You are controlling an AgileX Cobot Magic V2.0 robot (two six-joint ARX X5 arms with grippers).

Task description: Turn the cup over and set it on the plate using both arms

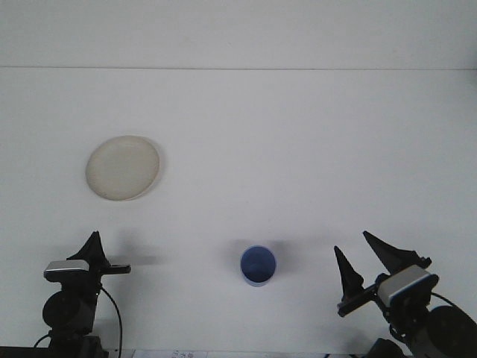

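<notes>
A blue cup (258, 265) stands upright on the white table near the front centre, its mouth facing up. Nothing holds it. The cream plate (123, 167) lies flat at the left, well behind and left of the cup, with nothing on it. My right gripper (365, 259) sits low at the front right, open, with nothing between its fingers, about a cup's width or two to the right of the cup. At the front left corner my left gripper (95, 250) rests low, far from both cup and plate.
The white table (298, 149) stretches back to a wall line at the far edge. A cable loops down beside the left arm's base (71, 313).
</notes>
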